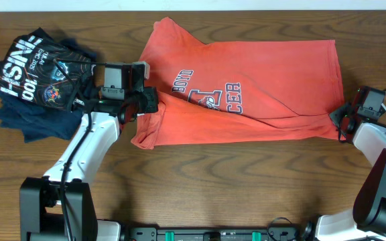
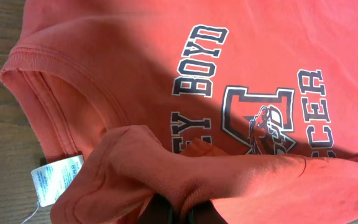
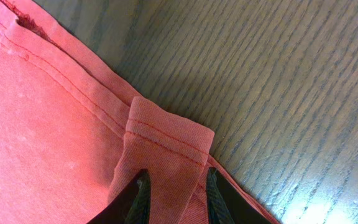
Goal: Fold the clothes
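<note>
Overhead, the red-orange short-sleeved cotton T-shirt [image 1: 260, 87] lies spread across the middle of the dark brown wooden tabletop [image 1: 246, 187], print side up and a bit rumpled, with one sleeve sticking out at the near left. A heap of dark navy shirts with white lettering [image 1: 39, 80] sits well apart at the far left. From up there you can only see that the left fingers [image 1: 148, 102] are at the shirt's left edge and the right fingers [image 1: 344, 119] at its right edge – not what they're actually doing. The wrist cams fill that in. The right wrist view shows the two dark fingers still part open around a folded-over bit of stitched hem, with the cloth between them and bare wood just beside. The left wrist view shows the ribbed collar [image 2: 48, 74], the small white tag [image 2: 56, 180] and the white-and-dark chest print [image 2: 253, 118]. A bunched fold of the tee rises into the fingers at the bottom edge – they're mostly buried under the cloth, but they look pinched on it.
</note>
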